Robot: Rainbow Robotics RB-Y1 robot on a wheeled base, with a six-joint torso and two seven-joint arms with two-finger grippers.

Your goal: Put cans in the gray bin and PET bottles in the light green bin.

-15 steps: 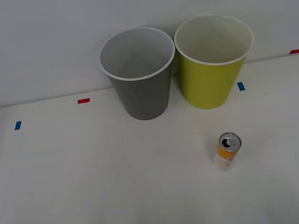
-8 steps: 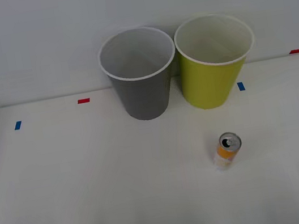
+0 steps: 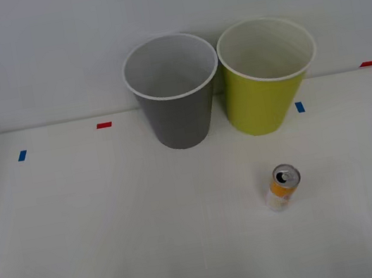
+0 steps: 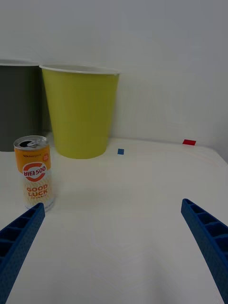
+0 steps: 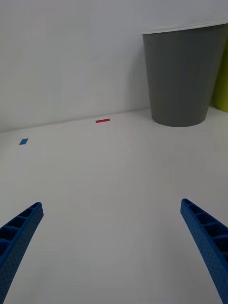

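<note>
Can (image 4: 34, 173) stands upright just beyond the right hand's (image 4: 114, 251) wide-open, empty fingers.

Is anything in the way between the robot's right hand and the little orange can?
Nothing visible is. The right gripper has its fingers open, and only bare table lies between it and the can, which stands upright near one finger, in front of the light green bin.

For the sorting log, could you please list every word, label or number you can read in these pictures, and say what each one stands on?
"BIEI 500", as best it reads, in the red ring on the can.
"GOOD LUCK" lower on the same can.
Smaller print along the can's top band is too small to read.
The gray bin, the light green bin and the red and blue tape marks on the table carry no text.
</note>
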